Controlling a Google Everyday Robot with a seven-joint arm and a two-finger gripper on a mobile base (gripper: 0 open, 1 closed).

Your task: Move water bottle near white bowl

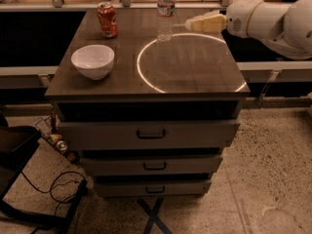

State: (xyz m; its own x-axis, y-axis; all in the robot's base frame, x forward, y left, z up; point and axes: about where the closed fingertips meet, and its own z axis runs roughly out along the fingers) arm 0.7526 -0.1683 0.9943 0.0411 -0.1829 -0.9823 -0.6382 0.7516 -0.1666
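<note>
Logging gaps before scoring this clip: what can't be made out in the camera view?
- The gripper, right of the water bottle over the table's far side: its depth relative to the bottle, with only one view. Its arm is cut off by the right edge.
- Print on the bottle and the soda can: too small to read.
- The drawers: contents hidden behind closed fronts.

Free gap: gripper (188, 26) beside water bottle (165, 16)
</note>
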